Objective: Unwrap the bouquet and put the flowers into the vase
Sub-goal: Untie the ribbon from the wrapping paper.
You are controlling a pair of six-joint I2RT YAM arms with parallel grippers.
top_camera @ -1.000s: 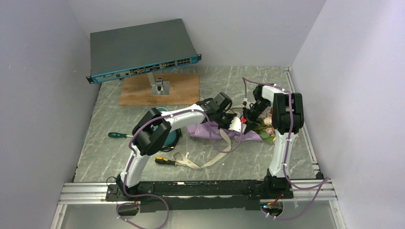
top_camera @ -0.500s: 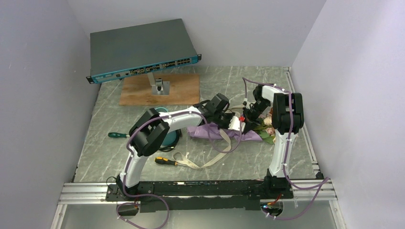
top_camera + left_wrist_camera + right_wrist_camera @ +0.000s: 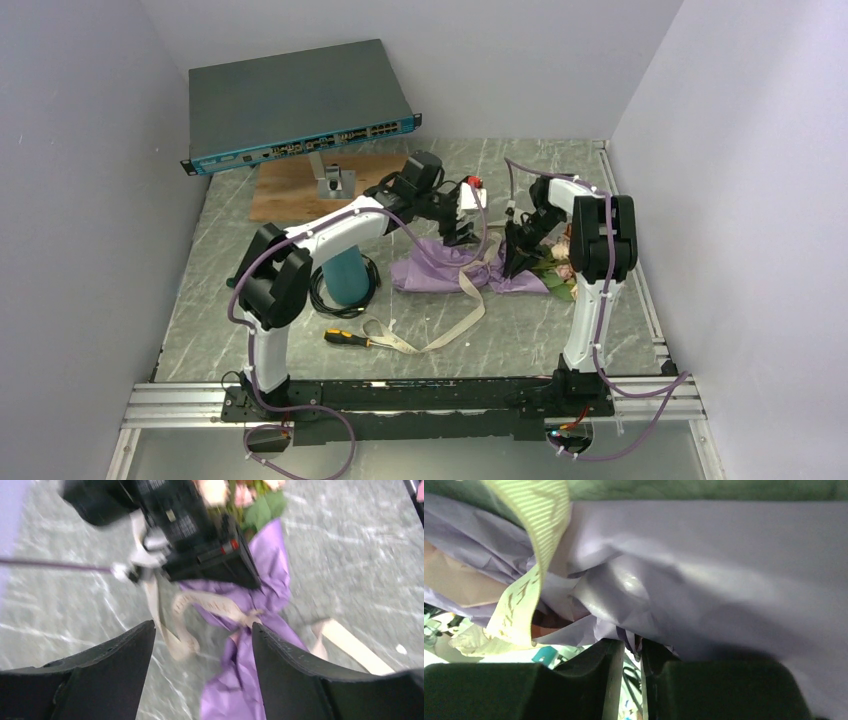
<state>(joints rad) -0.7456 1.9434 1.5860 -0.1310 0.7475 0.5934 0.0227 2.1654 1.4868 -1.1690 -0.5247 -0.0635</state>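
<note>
The cream printed ribbon (image 3: 455,325) trails nearest the arm bases, and the teal cylindrical vase (image 3: 343,277) stands to its left. Mid-table lies the rose bouquet in crinkly purple paper (image 3: 445,270) — the right gripper (image 3: 633,647) pinches a paper fold, while the left gripper (image 3: 202,630) hovers above, jaws spread and empty.

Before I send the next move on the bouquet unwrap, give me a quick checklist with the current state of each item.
1. Empty left gripper: ok. It is open with nothing between its fingers.
2. Hold of right gripper on purple paper: ok. A fold sits between its nearly closed fingers.
3. Undone ribbon: ok. It lies loose across the paper.
4. Freed flowers: not ok. The stems are wrapped.
5. Upright vase: ok. It stands inside the cable coil.
</note>
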